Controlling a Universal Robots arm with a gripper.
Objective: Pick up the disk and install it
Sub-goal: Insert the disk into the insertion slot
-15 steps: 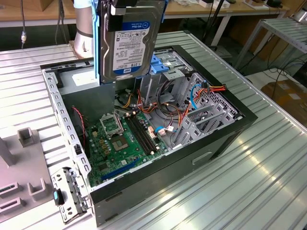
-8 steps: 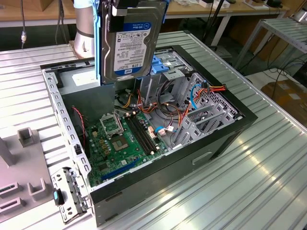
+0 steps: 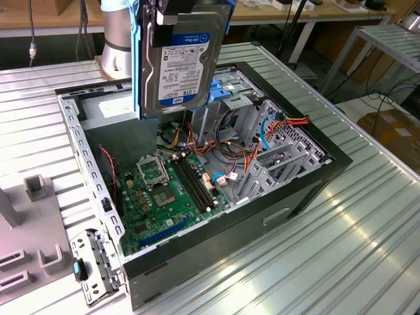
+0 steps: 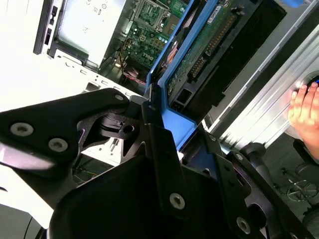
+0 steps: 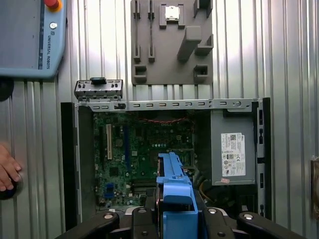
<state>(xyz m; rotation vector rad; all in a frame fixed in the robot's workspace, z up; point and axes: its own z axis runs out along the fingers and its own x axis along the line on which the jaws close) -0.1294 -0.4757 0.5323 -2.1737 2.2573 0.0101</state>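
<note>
1. Spanning the whole scene, one desk [image 3: 367,216] of ribbed, silvery metal slats carries everything.
2. One black computer case [image 3: 308,190] lies on its side on the desk with its side panel off. Its perforated bare-steel frame is on show.
3. Inside, one flat green motherboard [image 3: 164,197] covers the case floor. It has a square metal processor socket and long black slots.
4. One boxy grey power supply [image 5: 233,154] with a white sticker sits in a case corner.
5. One grey fixture plate [image 5: 172,40] with raised blocks and narrow slots lies on the desk just beside the case.
6. One folded-steel drive cage [image 3: 275,154] stands at the exterior view's right of the case, with red, orange and blue cables looping near it.
7. One disk [image 3: 180,59] hangs upright in the air above the far part of the open case, well clear of the motherboard. It is a flat silver-grey metal rectangle with a white-and-blue label facing the exterior view. Two bright blue plastic rails run along its long edges.
8. The black claw [image 3: 193,8] is clamped on the disk's upper end. In the first wrist view its fingers [image 5: 142,219] press against the blue rails from both sides.
9. One person's hand [image 4: 305,107] rests at the desk's edge.
</note>
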